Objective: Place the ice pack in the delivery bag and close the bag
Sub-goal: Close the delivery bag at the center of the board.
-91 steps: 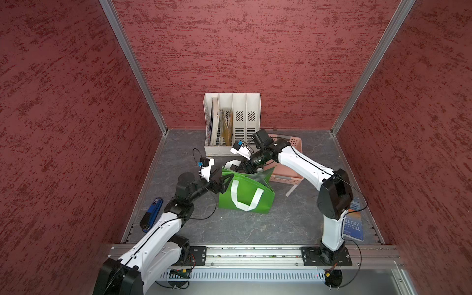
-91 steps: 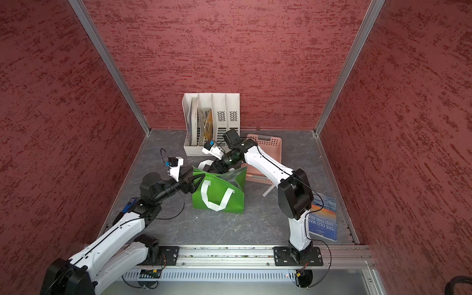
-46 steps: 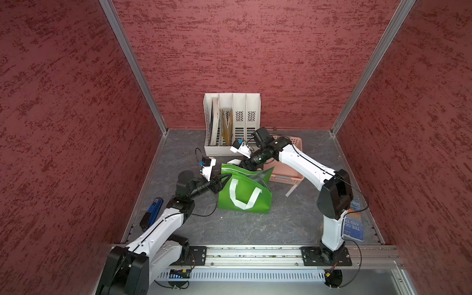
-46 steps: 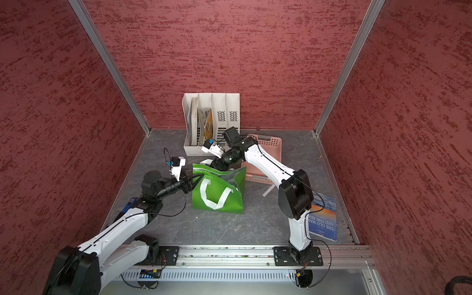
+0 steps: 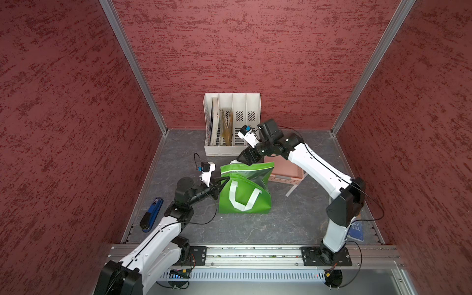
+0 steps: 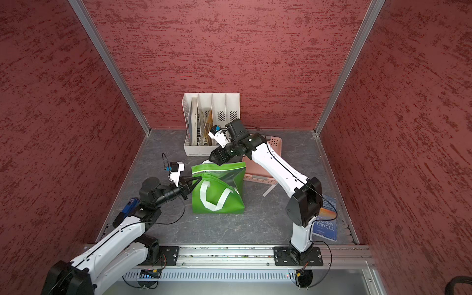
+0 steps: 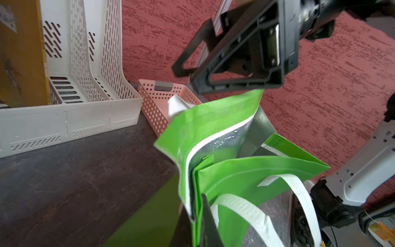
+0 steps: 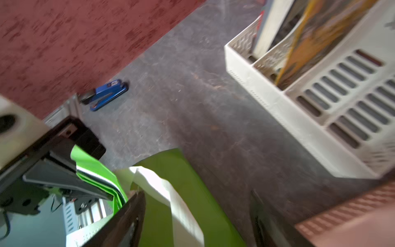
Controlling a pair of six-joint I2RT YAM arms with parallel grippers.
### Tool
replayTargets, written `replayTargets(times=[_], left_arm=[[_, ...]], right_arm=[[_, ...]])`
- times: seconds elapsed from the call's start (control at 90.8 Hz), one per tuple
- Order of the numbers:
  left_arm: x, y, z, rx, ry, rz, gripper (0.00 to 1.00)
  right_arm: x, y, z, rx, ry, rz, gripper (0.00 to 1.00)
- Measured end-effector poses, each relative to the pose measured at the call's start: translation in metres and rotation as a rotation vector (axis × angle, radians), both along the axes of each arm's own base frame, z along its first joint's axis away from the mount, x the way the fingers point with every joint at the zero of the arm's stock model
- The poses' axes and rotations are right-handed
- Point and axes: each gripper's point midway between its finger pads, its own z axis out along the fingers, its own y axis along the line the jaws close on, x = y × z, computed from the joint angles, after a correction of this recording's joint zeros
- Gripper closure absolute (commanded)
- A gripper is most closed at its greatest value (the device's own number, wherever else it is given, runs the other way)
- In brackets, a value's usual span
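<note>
left end effector (image 5: 223,180): clamped shut on the delivery bag (image 5: 245,189) at its near-left rim | bag: upright on the surface (image 5: 255,229), mouth up | right end effector (image 5: 238,161): jaws wide, empty, at the far rim over a white strap (image 8: 166,188) | ice pack: honestly can't spot it, maybe hidden in the pink basket (image 5: 288,176) just behind, so I'd guess my right arm's nearer

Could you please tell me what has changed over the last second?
The left gripper eased forward and closed on the rim of the delivery bag. The right gripper opened at the bag's far rim, apparently releasing it. The bag, pink basket, file rack and blue stapler stayed put.
</note>
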Motion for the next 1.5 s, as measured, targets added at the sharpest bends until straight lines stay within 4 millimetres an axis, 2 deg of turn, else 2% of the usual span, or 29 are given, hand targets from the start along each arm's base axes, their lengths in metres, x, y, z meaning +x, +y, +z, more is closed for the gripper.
replayTargets(times=[0.099,0.198,0.386,0.496,0.606,0.749,0.837,0.925,1.014,1.146,1.289,1.355,1.443,1.498], left_arm=[[-0.008,0.003,0.002,-0.021,-0.005,0.038,1.0],[-0.017,0.007,0.003,-0.03,-0.015,0.078,1.0],[-0.027,0.009,0.006,-0.027,-0.035,0.118,1.0],[-0.026,0.008,0.003,-0.007,-0.036,0.129,1.0],[-0.022,0.008,-0.003,0.012,-0.024,0.141,1.0],[-0.016,0.007,-0.007,0.029,-0.005,0.154,1.0],[-0.014,0.008,-0.007,0.033,-0.005,0.164,1.0],[-0.012,0.01,-0.008,0.043,-0.005,0.177,1.0],[-0.012,0.01,-0.006,0.05,-0.004,0.178,1.0],[-0.012,0.01,-0.007,0.054,0.001,0.176,1.0],[-0.012,0.009,-0.006,0.056,0.002,0.173,1.0],[-0.012,0.009,-0.006,0.056,0.003,0.17,1.0],[-0.013,0.009,-0.006,0.055,0.001,0.167,0.99],[-0.014,0.009,-0.004,0.052,-0.003,0.164,0.95]], right_arm=[[0.003,-0.02,0.038,0.046,0.012,-0.193,0.07],[-0.013,-0.047,0.053,0.097,0.07,-0.363,0.02],[-0.079,-0.104,0.037,0.298,0.201,-0.573,0.03],[-0.115,-0.114,0.037,0.452,0.128,-0.469,0.02],[-0.139,-0.126,0.031,0.471,-0.06,-0.342,0.02],[-0.145,-0.129,0.001,0.382,-0.289,-0.21,0.02],[-0.141,-0.121,-0.026,0.312,-0.328,-0.14,0.02],[-0.14,-0.114,-0.052,0.268,-0.307,-0.08,0.1],[-0.145,-0.106,-0.065,0.28,-0.286,-0.014,0.11],[-0.142,-0.09,-0.07,0.314,-0.275,0.055,0.12],[-0.137,-0.073,-0.087,0.312,-0.226,0.118,0.22],[-0.134,-0.067,-0.096,0.302,-0.2,0.135,0.3],[-0.13,-0.063,-0.105,0.296,-0.19,0.15,0.55],[-0.128,-0.06,-0.105,0.3,-0.201,0.155,0.87]])
